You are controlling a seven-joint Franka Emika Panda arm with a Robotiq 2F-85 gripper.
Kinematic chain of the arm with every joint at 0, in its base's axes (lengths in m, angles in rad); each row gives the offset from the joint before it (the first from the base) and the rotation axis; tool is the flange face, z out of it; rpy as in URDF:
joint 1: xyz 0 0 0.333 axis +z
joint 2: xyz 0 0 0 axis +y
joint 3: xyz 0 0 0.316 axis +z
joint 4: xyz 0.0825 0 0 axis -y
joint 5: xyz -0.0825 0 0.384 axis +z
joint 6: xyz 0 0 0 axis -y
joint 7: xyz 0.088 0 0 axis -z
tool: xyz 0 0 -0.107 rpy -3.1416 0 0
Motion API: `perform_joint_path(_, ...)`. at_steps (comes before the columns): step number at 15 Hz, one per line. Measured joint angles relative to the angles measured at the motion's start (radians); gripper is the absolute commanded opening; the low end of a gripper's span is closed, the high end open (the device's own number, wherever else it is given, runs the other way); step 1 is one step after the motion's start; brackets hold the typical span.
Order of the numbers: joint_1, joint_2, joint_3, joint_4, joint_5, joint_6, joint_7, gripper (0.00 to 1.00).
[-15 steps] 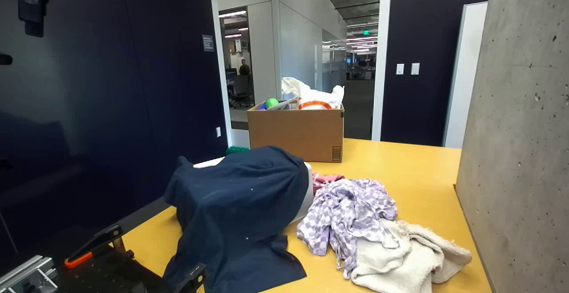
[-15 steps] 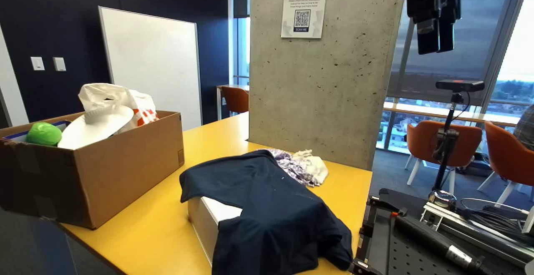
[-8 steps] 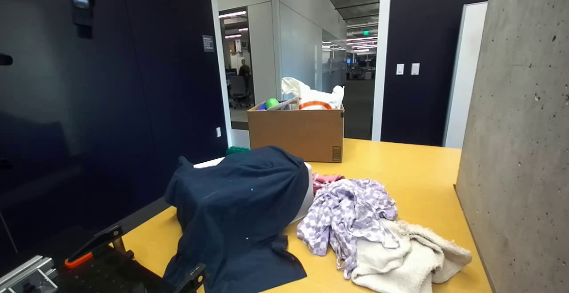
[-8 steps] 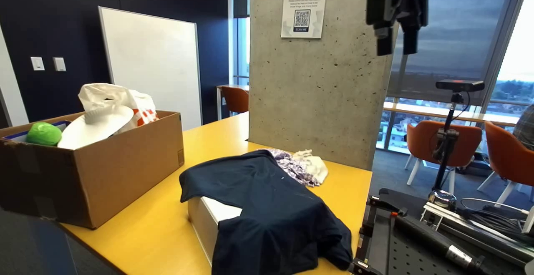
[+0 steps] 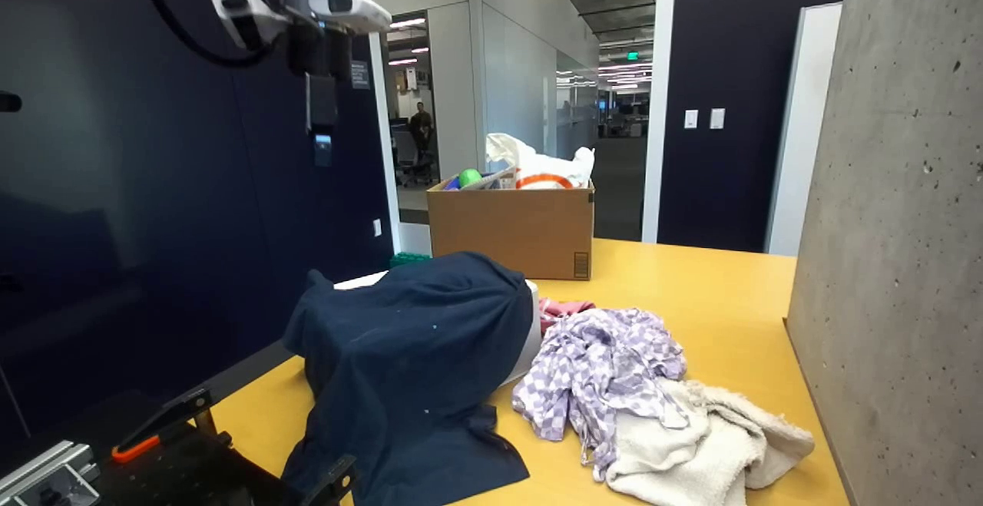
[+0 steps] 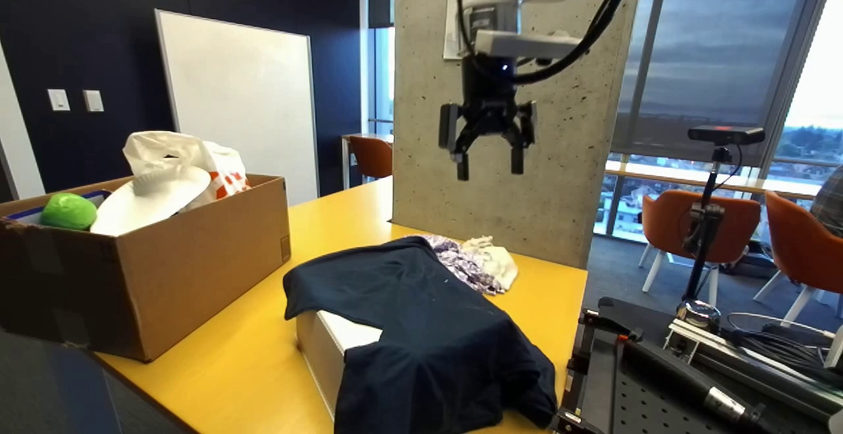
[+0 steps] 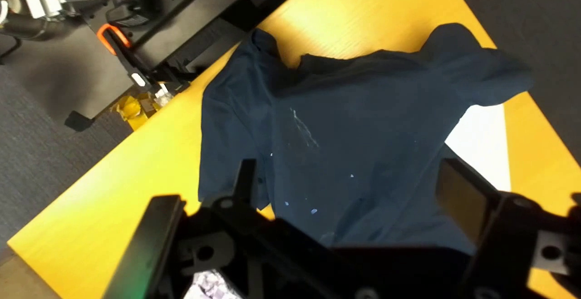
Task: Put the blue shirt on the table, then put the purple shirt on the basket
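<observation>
Claw (image 6: 490,165), spread wide apart, hangs pointing down in air, well above counter (image 5: 691,283). Blue shirt (image 5: 415,345), dark, drapes over white container (image 6: 326,352), lower part lying on counter; bits of container show in both exterior views. Purple shirt (image 5: 599,368), white-checked, lies bunched on counter just beside container, partly on top of cream cloth (image 5: 691,452). Red cloth (image 5: 564,308) shows behind purple shirt. Cardboard box (image 6: 204,269) stands on counter, apart from container, holding white bag (image 5: 553,167) and round green thing (image 6: 69,211).
</observation>
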Motion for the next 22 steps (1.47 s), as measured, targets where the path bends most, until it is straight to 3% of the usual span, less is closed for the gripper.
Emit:
perform_joint_path(4,0.079,0.195,-0.027,0.059,-0.026,0.133,0.101,1.00)
perform_joint_path(8,0.117,0.306,-0.082,0.096,-0.030,0.264,0.106,1.00)
perform_joint_path(17,0.186,0.564,-0.150,0.236,-0.041,0.408,0.115,1.00)
perform_joint_path(18,0.192,0.588,-0.153,0.257,-0.041,0.409,0.116,0.97)
perform_joint_path(19,0.198,0.610,-0.156,0.276,-0.041,0.409,0.116,0.74)
perform_joint_path(20,0.204,0.630,-0.159,0.294,-0.041,0.409,0.116,0.73)
perform_joint_path(22,0.213,0.662,-0.168,0.326,-0.041,0.409,0.116,0.61)
